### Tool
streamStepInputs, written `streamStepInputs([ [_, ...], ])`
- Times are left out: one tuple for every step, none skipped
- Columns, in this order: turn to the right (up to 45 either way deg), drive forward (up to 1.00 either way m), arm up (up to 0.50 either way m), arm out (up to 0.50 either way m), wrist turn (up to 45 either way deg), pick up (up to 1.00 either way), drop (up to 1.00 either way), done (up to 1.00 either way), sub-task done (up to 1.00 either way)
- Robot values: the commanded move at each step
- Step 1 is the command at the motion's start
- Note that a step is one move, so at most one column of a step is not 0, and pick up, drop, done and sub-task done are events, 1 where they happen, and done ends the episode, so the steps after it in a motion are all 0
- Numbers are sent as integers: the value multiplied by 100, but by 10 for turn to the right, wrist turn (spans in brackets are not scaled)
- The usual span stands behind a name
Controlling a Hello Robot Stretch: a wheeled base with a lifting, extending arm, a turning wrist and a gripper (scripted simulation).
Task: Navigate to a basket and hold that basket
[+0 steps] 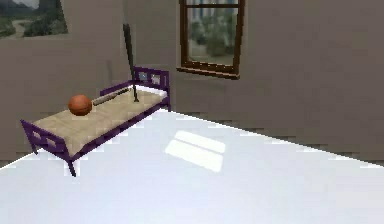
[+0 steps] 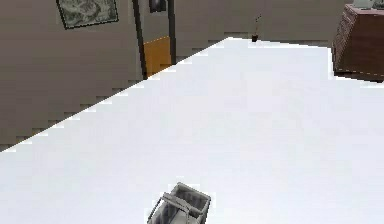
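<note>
A small grey basket [image 2: 181, 208] with an open top stands on the white floor [image 2: 240, 110] near the bottom edge of the arm side view, just left of the middle. Its rim is light grey and its inside looks darker.
In the forward view a purple-framed bed [image 1: 95, 118] stands at the left with an orange ball [image 1: 80, 104] and a bat [image 1: 117, 96] on it; another dark bat [image 1: 129, 58] leans on the wall. A window [image 1: 211, 36] is ahead. The arm side view has an open doorway with orange floor beyond it, and a dark wooden dresser [image 2: 361, 42].
</note>
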Motion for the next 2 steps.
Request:
streamStepInputs([
  [0,0,10,0,0,0,0,0,0],
  [0,0,0,0,0,0,0,100,0],
])
